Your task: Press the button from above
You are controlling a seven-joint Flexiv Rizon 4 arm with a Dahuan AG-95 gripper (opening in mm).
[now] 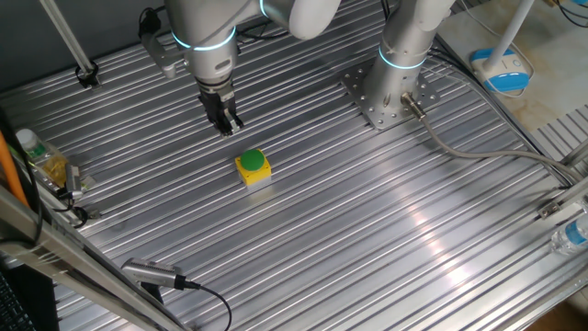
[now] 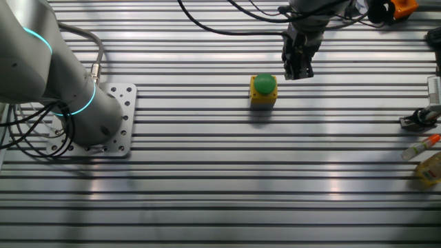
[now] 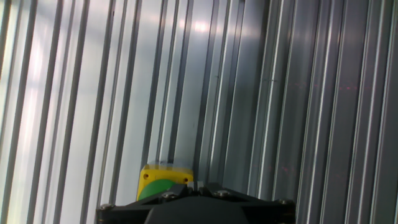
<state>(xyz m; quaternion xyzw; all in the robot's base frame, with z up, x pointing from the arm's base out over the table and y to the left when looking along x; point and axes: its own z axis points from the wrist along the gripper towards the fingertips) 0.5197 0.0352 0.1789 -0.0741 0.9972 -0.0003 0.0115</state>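
1. Nearest the camera in one fixed view, a bare stretch of the ribbed metal bench (image 1: 367,239) runs up to the button (image 1: 253,160), a green cap on a small yellow box with a pale base, standing upright by itself a little left of the bench's middle.
2. The relation that matters: the fingers (image 1: 227,122) are not over the cap yet. In this view the button lies at about 5 o'clock from the tips, near but apart. In the other fixed view the button (image 2: 264,85) sits at about 8 o'clock from the fingers (image 2: 298,71), again just beside and not under them.
3. The hand view agrees: the button (image 3: 163,182) shows only at the bottom edge, at about 7 o'clock, half hidden by the dark body of the hand, so the tool axis falls on bare bench beyond it.
4. The box is roughly cubic with no long axis to speak of; the round cap is the only target, and only one arm is there to reach it.
5. Fingers: they hang as one dark narrow pair, and the tips are closed together.
6. Farther back, the wrist points straight down, the forearm rising out of the top of the picture, and the arm's base (image 1: 390,87) is bolted at the far side.
7. My judgement: a short sideways shift must centre the tips over the cap before any descent.
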